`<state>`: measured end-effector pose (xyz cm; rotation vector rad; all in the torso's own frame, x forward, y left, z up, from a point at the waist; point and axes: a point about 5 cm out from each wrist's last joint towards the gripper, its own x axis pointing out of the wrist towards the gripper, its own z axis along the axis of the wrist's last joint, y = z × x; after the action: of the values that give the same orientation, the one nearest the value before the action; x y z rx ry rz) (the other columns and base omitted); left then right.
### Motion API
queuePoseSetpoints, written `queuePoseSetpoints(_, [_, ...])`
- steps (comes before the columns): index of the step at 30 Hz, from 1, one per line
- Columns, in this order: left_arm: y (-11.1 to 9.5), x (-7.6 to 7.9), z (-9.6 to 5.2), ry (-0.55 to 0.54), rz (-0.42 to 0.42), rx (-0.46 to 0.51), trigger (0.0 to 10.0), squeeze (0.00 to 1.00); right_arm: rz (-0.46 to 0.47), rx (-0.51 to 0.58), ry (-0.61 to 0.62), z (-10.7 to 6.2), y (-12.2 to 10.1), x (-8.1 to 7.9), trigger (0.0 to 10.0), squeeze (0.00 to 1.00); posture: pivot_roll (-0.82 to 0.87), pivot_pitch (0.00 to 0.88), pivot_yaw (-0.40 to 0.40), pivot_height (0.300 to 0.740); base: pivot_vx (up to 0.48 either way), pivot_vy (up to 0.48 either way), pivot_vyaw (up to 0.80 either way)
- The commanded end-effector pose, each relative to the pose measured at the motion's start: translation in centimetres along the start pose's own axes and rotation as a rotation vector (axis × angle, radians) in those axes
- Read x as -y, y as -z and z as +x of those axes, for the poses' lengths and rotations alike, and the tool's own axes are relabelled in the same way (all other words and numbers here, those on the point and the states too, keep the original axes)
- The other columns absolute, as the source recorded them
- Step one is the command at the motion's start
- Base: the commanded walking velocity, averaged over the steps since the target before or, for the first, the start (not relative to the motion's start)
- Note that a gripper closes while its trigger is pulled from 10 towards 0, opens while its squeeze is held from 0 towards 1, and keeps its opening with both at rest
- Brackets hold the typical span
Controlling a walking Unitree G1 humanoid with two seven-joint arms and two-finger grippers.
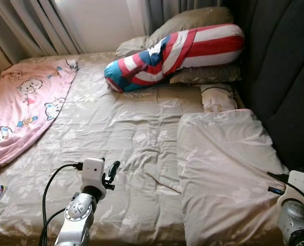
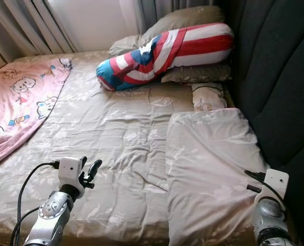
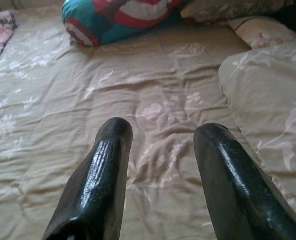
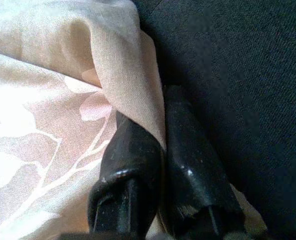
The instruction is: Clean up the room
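You are pinching soft, light pillow [image 1: 226, 174] edge beside headboard [image 1: 285, 77]: right gripper [image 4: 160, 150] fingers clamped on fabric; left gripper [image 3: 162, 150] hovering, fingers apart.

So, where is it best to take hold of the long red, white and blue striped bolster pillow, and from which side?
Probably at its blue, star-marked end, which points out over the open beige floral bedsheet. The other end lies wedged between the grey-beige pillows by the dark padded headboard. The open left end effector could come straight across the sheet.
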<state>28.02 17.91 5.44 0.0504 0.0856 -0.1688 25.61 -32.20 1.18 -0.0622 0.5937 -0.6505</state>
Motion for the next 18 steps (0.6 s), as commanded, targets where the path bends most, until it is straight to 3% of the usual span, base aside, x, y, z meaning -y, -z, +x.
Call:
queuePoseSetpoints(1, [0.3, -0.2, -0.2, -0.007, 0.006, -0.016, 10.0, 0.0, 0.0, 0.081, -0.002, 0.1, -1.5, -0.2, 10.0, 0.31, 0.0, 0.035, 0.055, 0.74, 0.0, 0.0, 0.0])
queuePoseSetpoints(3, [0.4, -0.1, -0.1, -0.006, 0.002, -0.016, 10.0, 0.0, -0.024, 0.118, -0.012, 0.0, -1.8, -0.3, 10.0, 0.71, 0.0, 0.034, 0.055, 0.74, 0.0, 0.0, 0.0])
queuePoseSetpoints(5, [0.4, 0.0, -0.1, -0.005, -0.003, -0.015, 10.0, 0.0, -0.039, 0.167, -0.028, -0.1, -2.4, -0.6, 10.0, 0.96, 0.0, 0.031, 0.055, 0.74, 0.0, 0.0, 0.0])
queuePoseSetpoints(9, [0.5, 0.0, -0.1, -0.005, -0.006, -0.015, 10.0, 0.0, -0.033, 0.21, -0.053, -0.1, -3.0, -0.9, 10.0, 0.91, -0.01, 0.027, 0.053, 0.74, 0.0, 0.0, 0.0])
queuePoseSetpoints(10, [0.5, 0.0, -0.1, -0.005, -0.006, -0.015, 10.0, 0.0, -0.031, 0.226, -0.07, -0.2, -3.3, -1.2, 10.0, 0.87, -0.01, 0.024, 0.051, 0.74, 0.0, 0.0, 0.0])
queuePoseSetpoints(11, [0.5, 0.0, 0.0, -0.006, -0.006, -0.015, 10.0, 0.0, -0.028, 0.25, -0.113, -0.3, -3.6, -1.8, 10.0, 0.01, -0.01, 0.023, 0.049, 0.74, 0.0, 0.0, 0.0])
queuePoseSetpoints(14, [0.6, -0.1, 0.0, -0.009, -0.011, -0.019, 10.0, 0.0, -0.024, 0.274, -0.187, -0.6, -3.7, -3.0, 10.0, 0.0, -0.01, 0.022, 0.048, 0.74, 0.0, 0.0, 0.0])
queuePoseSetpoints(18, [2.1, -0.4, -0.3, -0.045, -0.064, -0.077, 10.0, 0.0, -0.013, 0.296, -0.348, -1.8, -2.7, -6.2, 10.0, 0.0, -0.02, 0.008, 0.042, 0.74, 0.0, 0.0, 0.0])
